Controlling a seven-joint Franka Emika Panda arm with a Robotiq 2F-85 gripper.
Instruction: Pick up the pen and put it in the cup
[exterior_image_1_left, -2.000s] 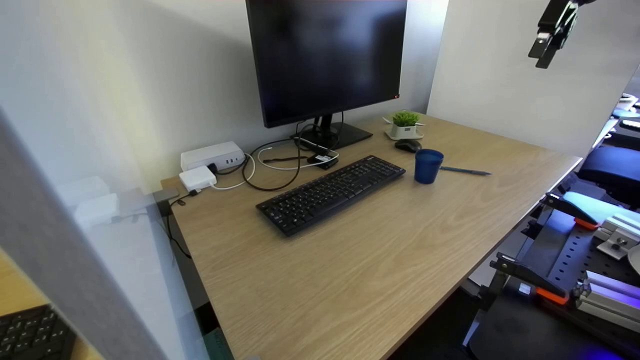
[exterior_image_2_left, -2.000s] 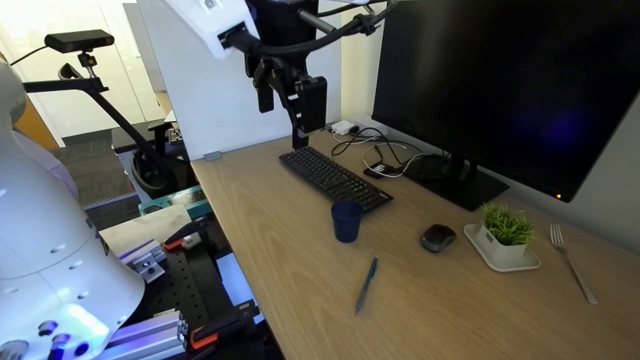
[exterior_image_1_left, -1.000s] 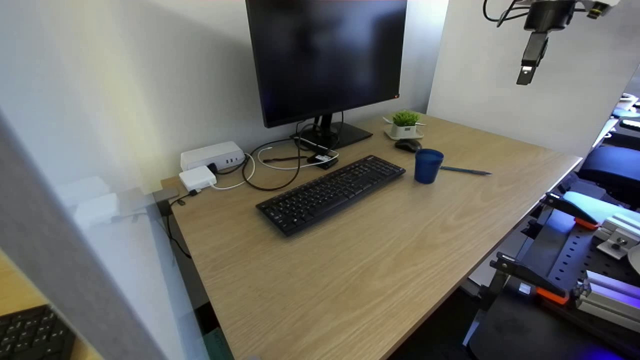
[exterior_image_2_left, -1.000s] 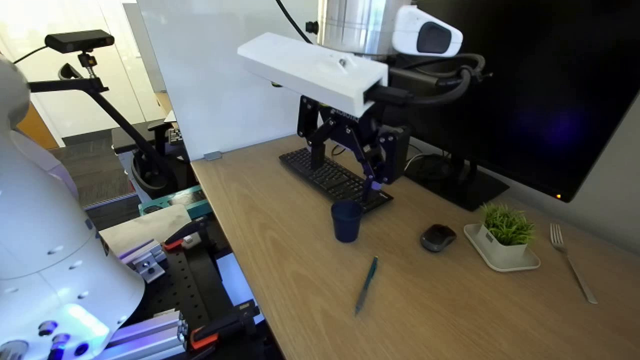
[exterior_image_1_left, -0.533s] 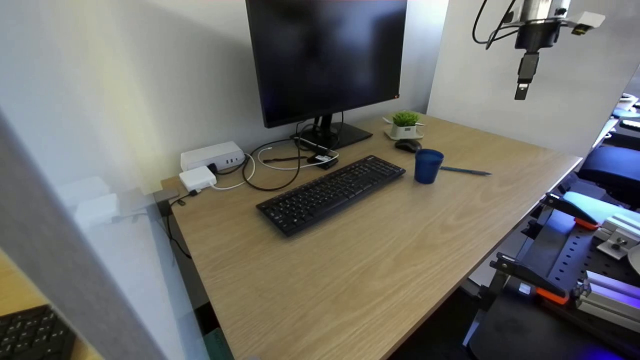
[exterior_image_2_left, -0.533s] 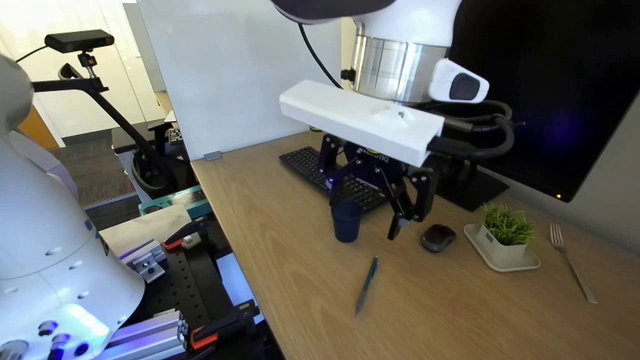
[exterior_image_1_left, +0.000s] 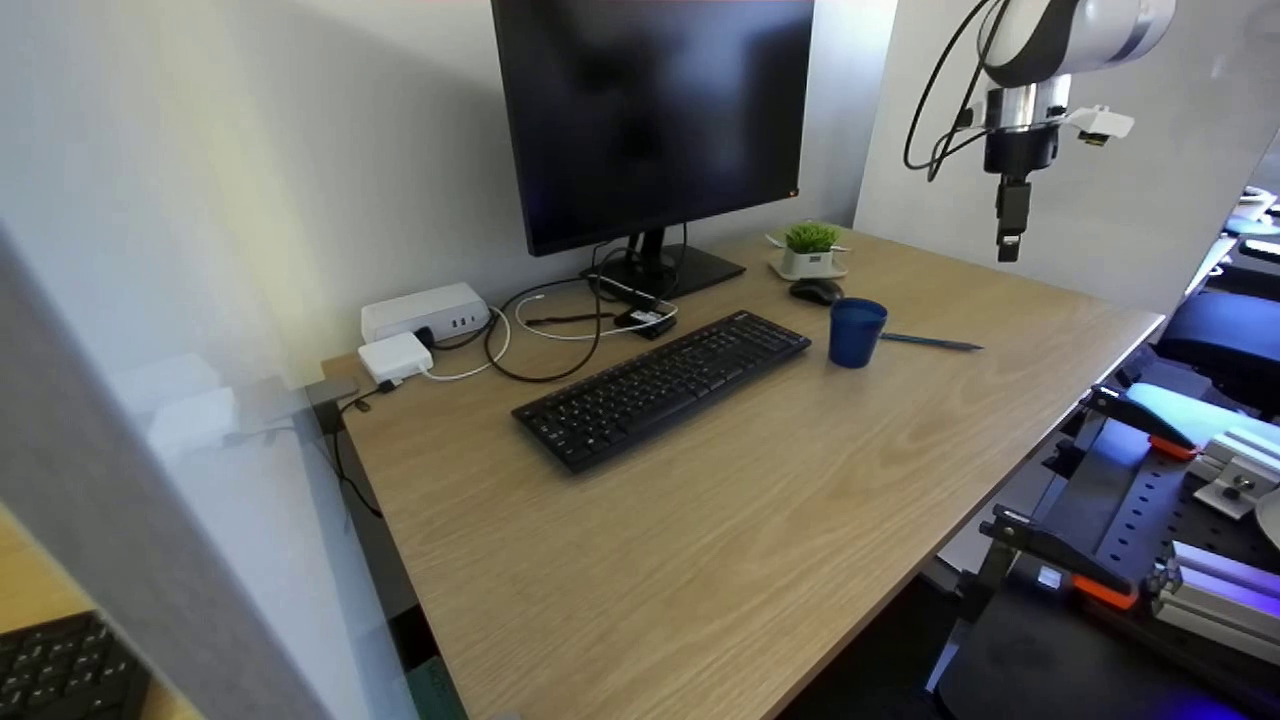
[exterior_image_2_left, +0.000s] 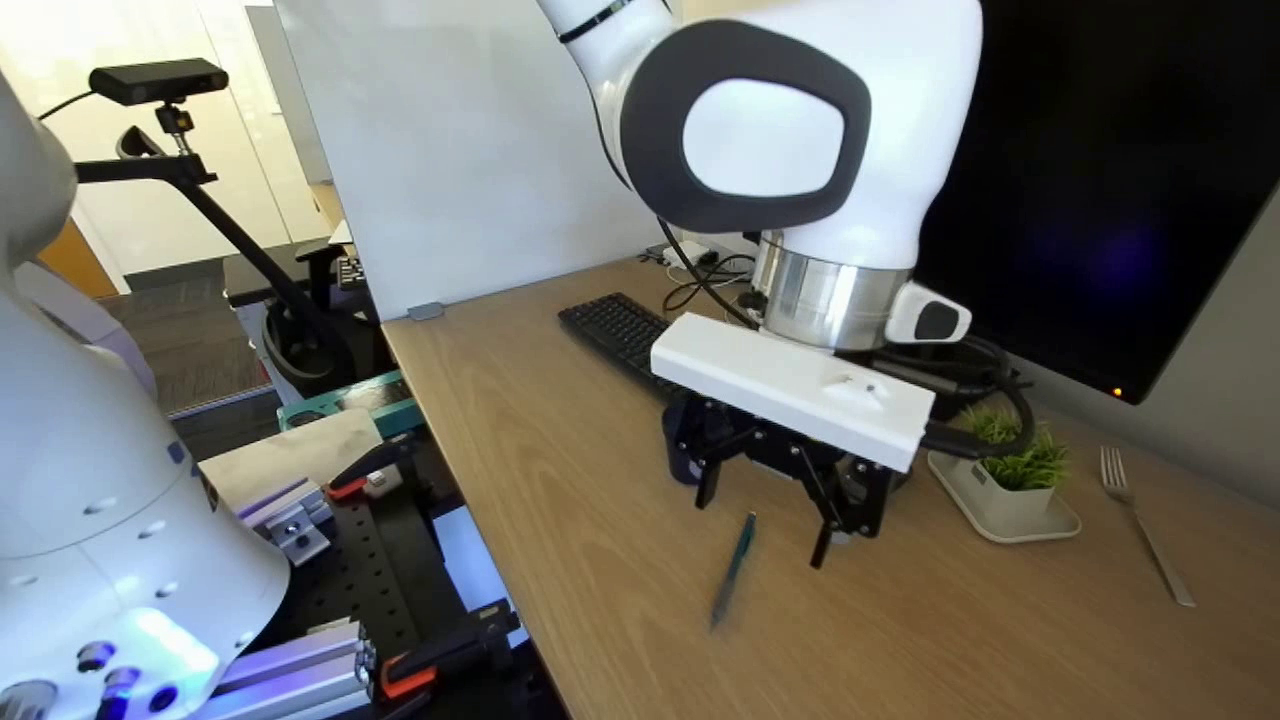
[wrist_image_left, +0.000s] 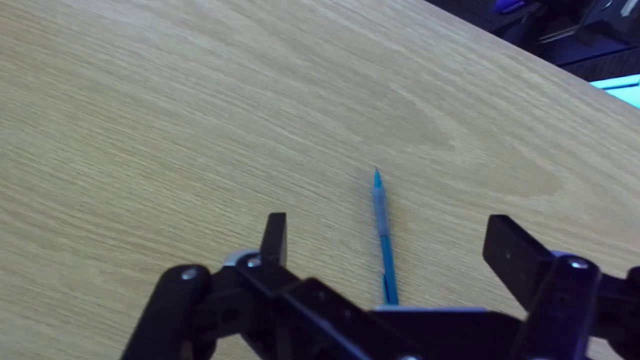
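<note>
Currently, a black, two-fingered pincer (wrist_image_left: 388, 220) is hovering, spread wide apart, over a pale wood-grain desk (exterior_image_1_left: 760, 510). Below, a thin, straight, teal-blue pen (wrist_image_left: 386, 250) is lying on the desk. A small, dark blue, cylindrical cup (exterior_image_1_left: 856, 337) is standing upright between the pen and a long black keyboard (exterior_image_1_left: 665, 390).

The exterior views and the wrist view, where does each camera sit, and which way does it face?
Exterior view: elevated, nearer the long black keyboard than the slim blue-green pen, facing across the pale wooden desk; black two-finger gripper and white arm at upper right.
Exterior view: elevated, nearer the pen, facing the keyboard; arm and gripper central, white robot base at left.
Wrist view: on the wrist, looking down at desk and pen; open fingers show.
Both exterior views share the keyboard and small dark blue cylindrical cup.
</note>
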